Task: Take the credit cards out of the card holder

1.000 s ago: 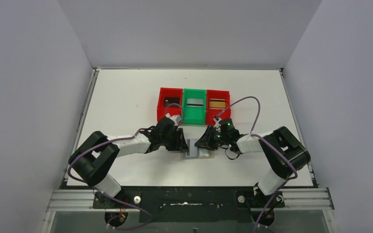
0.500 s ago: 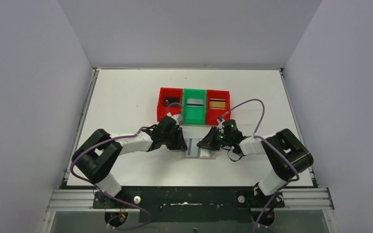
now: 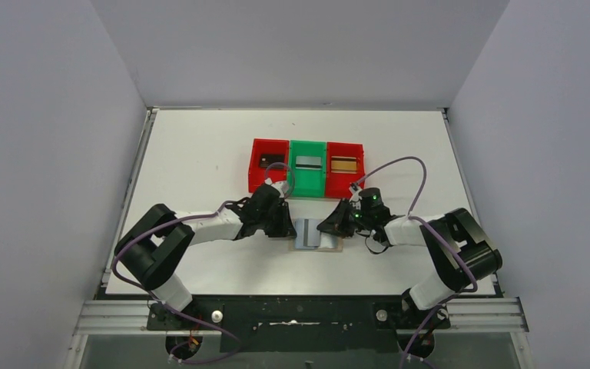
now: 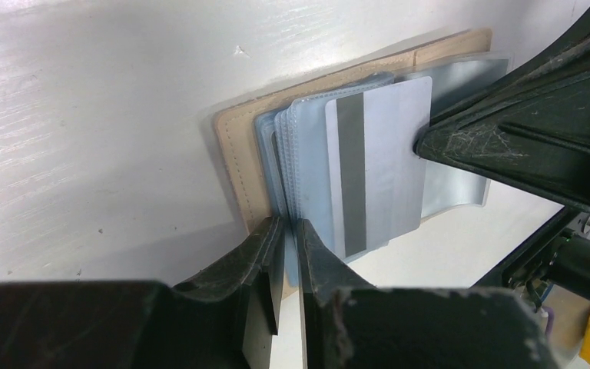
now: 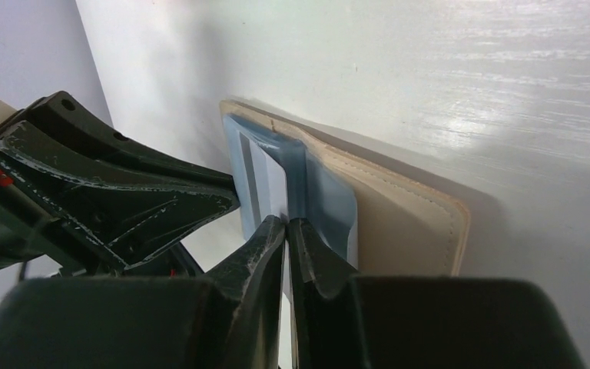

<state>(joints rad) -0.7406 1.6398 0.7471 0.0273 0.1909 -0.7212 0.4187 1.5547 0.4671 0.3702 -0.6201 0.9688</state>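
Note:
The beige-tan card holder (image 3: 313,244) lies open on the table between my two grippers, its light blue sleeves up. My left gripper (image 4: 292,224) is shut on the left edge of those sleeves (image 4: 307,154); in the top view it (image 3: 288,227) sits at the holder's left side. My right gripper (image 5: 286,223) is shut on the edge of a silver-grey card (image 5: 271,187) with a dark stripe. That card (image 4: 380,165) sticks partly out of a sleeve. The tan cover (image 5: 399,219) lies flat under it. The right gripper also shows in the top view (image 3: 326,227).
Behind the holder stand three joined bins: a red bin (image 3: 256,171) with a dark card, a green bin (image 3: 307,181) with a silver-grey card, and a red bin (image 3: 345,179) with a gold-brown card. The table's near edge is just below the holder.
My right gripper has drawn a little to the right with the silver-grey card, which now shows further out of the sleeve. The left gripper stays put on the holder.

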